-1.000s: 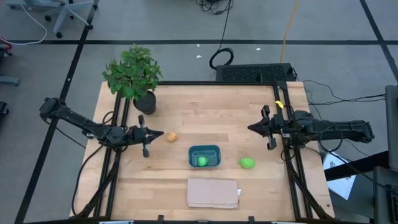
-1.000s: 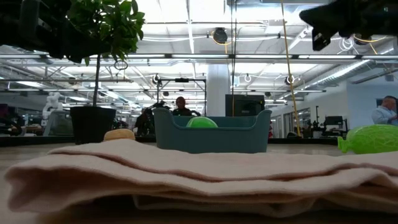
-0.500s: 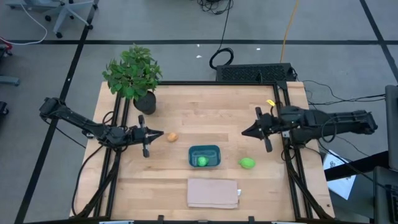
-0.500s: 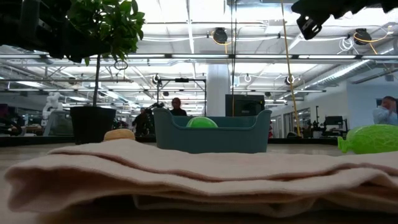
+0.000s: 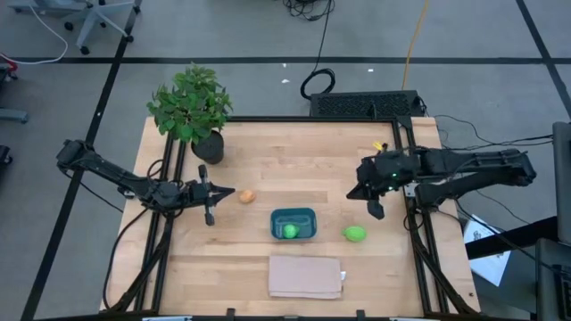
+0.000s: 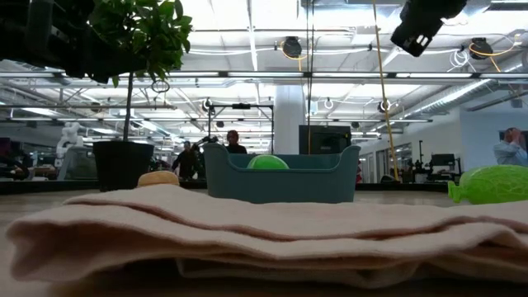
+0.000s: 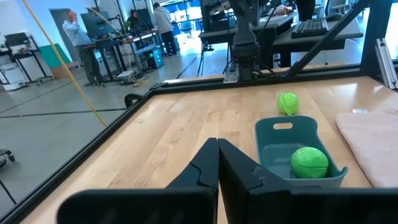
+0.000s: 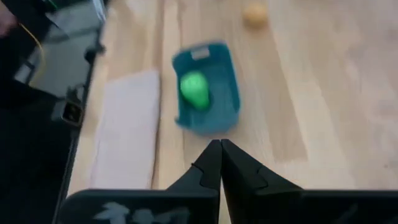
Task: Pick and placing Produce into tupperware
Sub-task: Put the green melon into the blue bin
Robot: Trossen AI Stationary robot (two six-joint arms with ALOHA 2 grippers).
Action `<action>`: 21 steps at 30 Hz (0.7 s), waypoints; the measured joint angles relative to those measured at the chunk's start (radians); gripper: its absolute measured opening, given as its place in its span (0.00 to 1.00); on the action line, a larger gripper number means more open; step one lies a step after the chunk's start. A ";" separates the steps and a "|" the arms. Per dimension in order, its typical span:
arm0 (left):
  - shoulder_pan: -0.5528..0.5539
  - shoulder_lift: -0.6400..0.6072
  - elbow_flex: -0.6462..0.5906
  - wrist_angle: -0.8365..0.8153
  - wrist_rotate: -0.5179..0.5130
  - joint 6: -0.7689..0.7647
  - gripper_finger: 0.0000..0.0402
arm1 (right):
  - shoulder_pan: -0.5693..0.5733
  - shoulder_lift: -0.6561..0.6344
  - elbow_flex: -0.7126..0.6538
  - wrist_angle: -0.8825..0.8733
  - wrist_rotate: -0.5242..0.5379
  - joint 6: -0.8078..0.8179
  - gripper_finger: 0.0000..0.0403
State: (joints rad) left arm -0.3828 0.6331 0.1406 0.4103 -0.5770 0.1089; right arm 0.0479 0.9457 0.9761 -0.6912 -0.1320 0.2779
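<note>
Teal tupperware point(image 5: 293, 224) holds one green produce item point(image 5: 290, 232). Your right hand point(image 5: 357, 194), pressed together, hovers behind the second green one point(image 5: 355, 234). Your left hand point(image 5: 230, 193), also pressed together, sits beside the orange piece point(image 5: 247, 196).

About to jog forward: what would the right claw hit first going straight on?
Probably the teal rectangular plastic container holding a green round produce item; the shut right claw points at it, though depth is unclear.

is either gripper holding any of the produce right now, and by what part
Nothing is held. The left gripper and the right gripper both have their fingers shut on nothing. One green piece lies in the tupperware; the other green piece and the orange one lie on the table.
</note>
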 joint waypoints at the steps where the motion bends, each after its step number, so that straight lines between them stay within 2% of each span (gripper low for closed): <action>1: 0.000 0.000 0.000 -0.001 0.000 0.000 0.01 | 0.000 0.023 0.020 -0.040 -0.001 0.015 0.00; 8: 0.000 0.000 0.000 -0.004 0.000 0.000 0.07 | 0.000 0.160 0.157 -0.265 -0.005 0.058 0.00; 11: 0.000 0.000 0.000 -0.004 0.000 0.000 0.07 | 0.002 0.197 0.197 -0.332 -0.043 0.075 0.00; 14: 0.000 0.000 0.000 -0.004 0.000 -0.001 0.05 | 0.025 0.220 0.211 -0.373 -0.080 0.092 0.00; 21: 0.001 0.001 0.000 -0.026 0.000 0.013 0.01 | 0.111 0.266 0.211 -0.376 -0.083 0.148 0.00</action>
State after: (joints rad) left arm -0.3820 0.6337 0.1410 0.3840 -0.5774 0.1220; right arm 0.1591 1.2118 1.1870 -1.0673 -0.2153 0.4258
